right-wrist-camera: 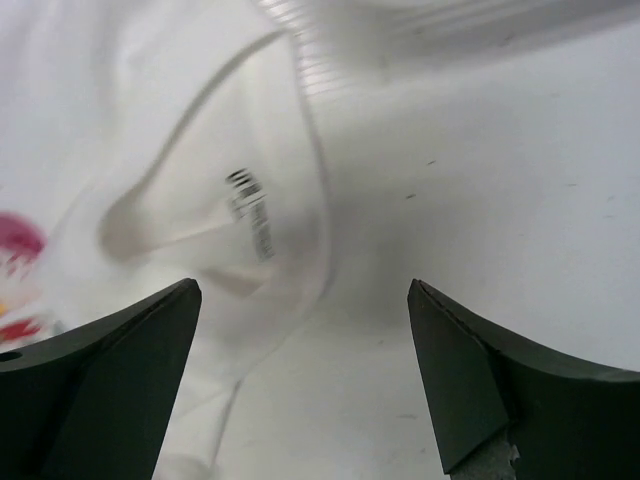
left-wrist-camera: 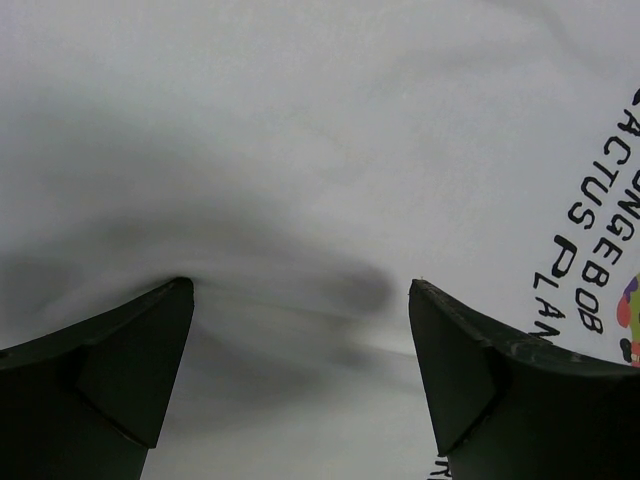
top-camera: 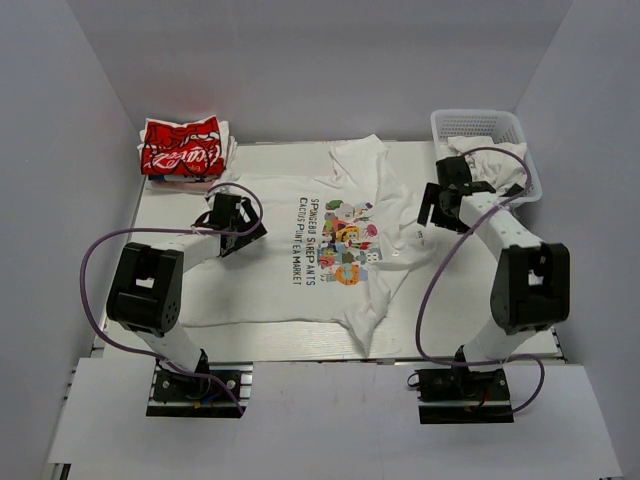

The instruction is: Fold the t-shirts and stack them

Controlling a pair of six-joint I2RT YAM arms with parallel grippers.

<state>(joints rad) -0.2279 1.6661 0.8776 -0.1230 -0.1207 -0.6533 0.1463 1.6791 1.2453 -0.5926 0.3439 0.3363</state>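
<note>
As it lies spread, the white t-shirt [top-camera: 255,285] reads "SPONGEBOB", "CACTUS".

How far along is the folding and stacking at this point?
Done: the red t-shirt lies folded on a pile at the far left corner. In hand: the white printed t-shirt lies spread out, unfolded, with the left gripper and right gripper open above it, gripping nothing. Left: fold it, stack it, and probably deal with the white cloth in the basket.
</note>
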